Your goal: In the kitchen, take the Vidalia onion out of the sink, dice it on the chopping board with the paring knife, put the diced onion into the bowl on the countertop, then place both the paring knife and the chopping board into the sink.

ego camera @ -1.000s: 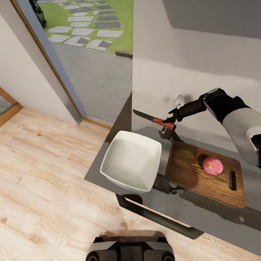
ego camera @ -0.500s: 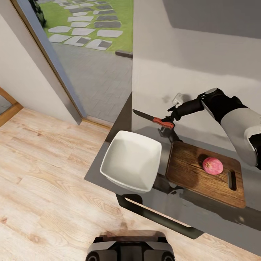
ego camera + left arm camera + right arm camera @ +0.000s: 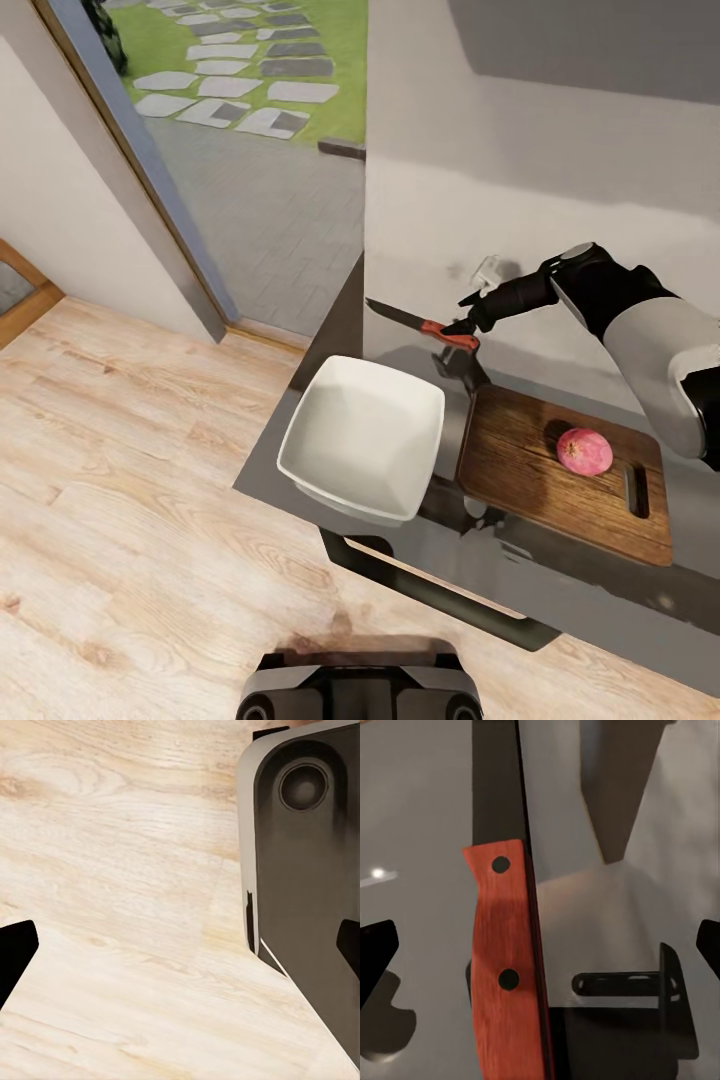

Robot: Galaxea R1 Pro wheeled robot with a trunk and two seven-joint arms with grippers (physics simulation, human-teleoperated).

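Since a second ago the right gripper (image 3: 463, 327) has risen slightly, leaving the knife lying on the countertop, and the view has shifted a little. Its fingertips sit at the rear end of the slim paring knife (image 3: 422, 327), whose red riveted handle (image 3: 502, 967) runs straight between the two dark fingertips in the right wrist view. Those tips stand wide at the frame edges, yet the head view suggests contact at the handle; the pincer is open around it, not clenched.

The relation that matters: the knife's long axis runs from the handle at the gripper out toward the dark narrow blade, which points away toward the countertop's left end. It lies just behind the gap between bowl and board, and the right arm is plainly the nearer one.

Just beside the gripper, nearer the robot, is the rectangular mid-brown wooden chopping board (image 3: 530, 465) on the smooth grey steel-look countertop (image 3: 455, 555). The small round pinkish-red Vidalia onion (image 3: 585, 451) rests whole on it, near the slot-shaped handle hole. To the board's left the shallow glossy white square bowl (image 3: 362, 440) holds nothing.

The left gripper (image 3: 180, 952) hangs apart, tips spread wide over the pale wooden floor (image 3: 112, 870).
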